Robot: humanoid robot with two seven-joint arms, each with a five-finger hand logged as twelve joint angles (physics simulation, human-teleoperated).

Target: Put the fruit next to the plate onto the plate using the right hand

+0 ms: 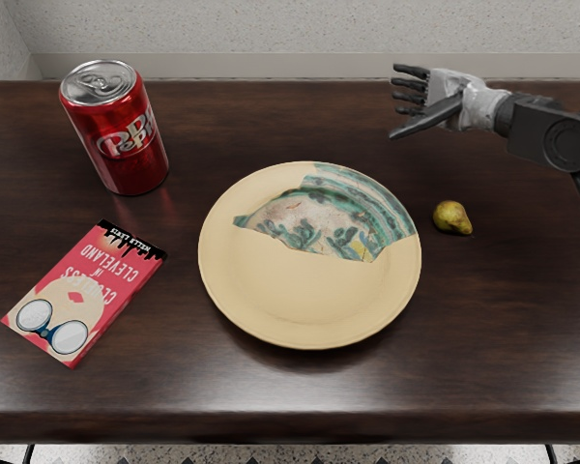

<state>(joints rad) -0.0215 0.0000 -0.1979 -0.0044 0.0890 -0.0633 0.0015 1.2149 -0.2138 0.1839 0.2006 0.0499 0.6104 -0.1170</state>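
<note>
A small yellow-brown pear lies on the dark wooden table just right of the cream plate, which has a green-patterned area on its far half. The plate holds nothing. My right hand hovers at the back right, above and behind the pear, with fingers spread open and thumb out, holding nothing. Its arm comes in from the right edge. The left arm does not show.
A red Dr Pepper can stands at the back left. A red paperback book lies at the front left. The table's front edge runs along the bottom, and a wall rises behind the table.
</note>
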